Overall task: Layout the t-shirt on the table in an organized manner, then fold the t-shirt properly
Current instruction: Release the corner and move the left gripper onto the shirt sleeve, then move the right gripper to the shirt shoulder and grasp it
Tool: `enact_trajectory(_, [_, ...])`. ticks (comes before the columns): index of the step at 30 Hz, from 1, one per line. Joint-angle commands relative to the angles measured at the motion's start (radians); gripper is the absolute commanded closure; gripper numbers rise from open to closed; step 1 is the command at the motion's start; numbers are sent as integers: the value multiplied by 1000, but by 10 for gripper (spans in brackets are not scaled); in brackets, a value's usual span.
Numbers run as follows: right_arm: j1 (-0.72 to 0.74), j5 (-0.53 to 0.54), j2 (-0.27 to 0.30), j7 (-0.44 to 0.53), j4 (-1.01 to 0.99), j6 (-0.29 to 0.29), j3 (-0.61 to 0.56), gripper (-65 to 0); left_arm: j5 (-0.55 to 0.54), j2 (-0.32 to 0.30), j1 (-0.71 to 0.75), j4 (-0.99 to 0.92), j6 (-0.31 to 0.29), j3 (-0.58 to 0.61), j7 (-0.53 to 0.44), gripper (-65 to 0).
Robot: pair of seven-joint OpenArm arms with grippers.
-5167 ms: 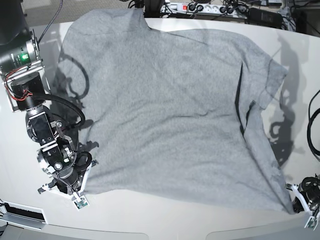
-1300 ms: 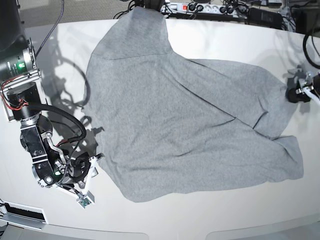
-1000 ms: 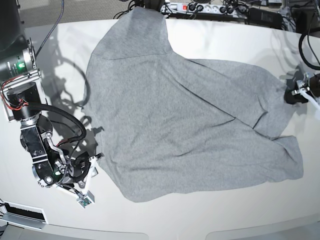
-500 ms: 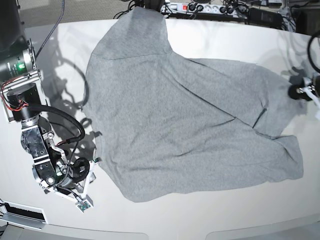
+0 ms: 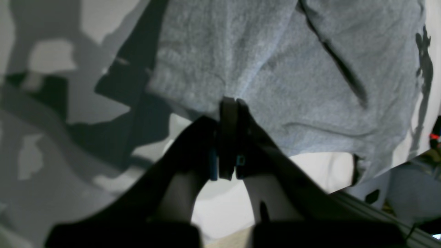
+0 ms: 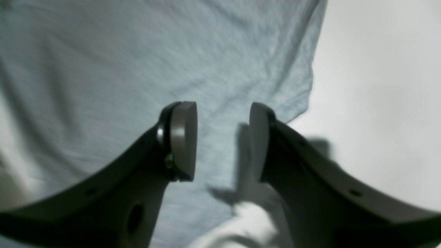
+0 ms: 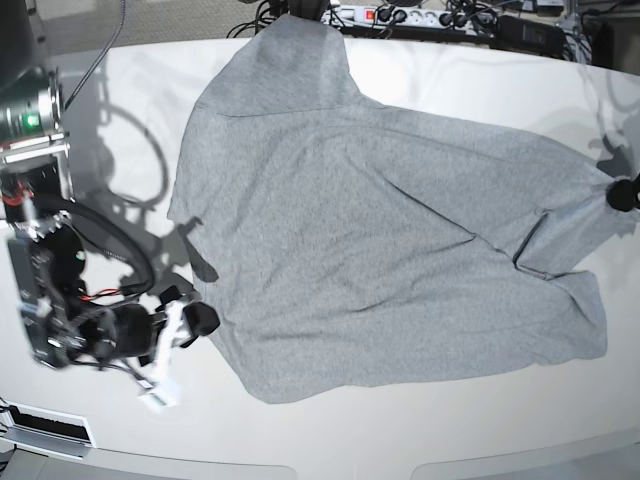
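Right claw (image 7: 195,318) now at t-shirt (image 7: 390,210) edge, spread; left claw (image 5: 228,103) pinching cloth over glossy table (image 7: 420,440).

The t-shirt (image 7: 390,240) lay spread across the middle of the table (image 7: 420,440), its far end reaching the table's back edge. The left gripper (image 7: 622,192) stood at its right-hand edge, the right gripper (image 7: 185,325) at its near left edge.

The right arm (image 7: 60,300) was black and silver metal, with a green indicator light (image 7: 27,121) on its cylindrical base, looping black cables and thin red wires. Its right gripper (image 6: 222,137) had dark curved fingers carrying flat grey pads (image 6: 182,137), with small screws showing.
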Motion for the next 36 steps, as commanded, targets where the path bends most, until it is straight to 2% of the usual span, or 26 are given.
enact_trajectory(1, [-3, 52, 13, -26, 49, 22, 54, -272, -17, -30, -12, 11, -7, -8, -2, 0])
enact_trajectory(5, [-136, 225, 13, -215, 173, 42, 225, -272, -32, -24, -12, 11, -7, -8, 5, 0])
enact_trajectory(9, [-280, 389, 15, -349, 222, 42, 316, -272, -43, -24, -12, 11, -7, -8, 5, 0])
enact_trajectory(12, [-392, 472, 14, -352, 222, 42, 372, -272, -43, -25, -12, 11, -7, -8, 5, 0])
enact_trajectory(18, [-579, 536, 12, -352, 222, 42, 508, -272, -43, -25, -12, 11, -7, -8, 5, 0])
enact_trajectory(22, [-669, 509, 1, -334, 222, 42, 575, -272, -44, -25, -12, 11, -7, -8, 5, 0])
enact_trajectory(28, [-763, 290, -88, -154, 222, 42, 608, -274, -59, -25, -12, 11, -7, -8, 5, 0])
enact_trajectory(33, [-774, 94, -180, -35, 216, 42, 608, -275, -59, -25, -12, 11, -7, -8, 5, 0])
enact_trajectory(36, [-774, 60, -209, -14, 200, 40, 608, -275, -58, -25, -12, 11, -7, -8, 6, 0])
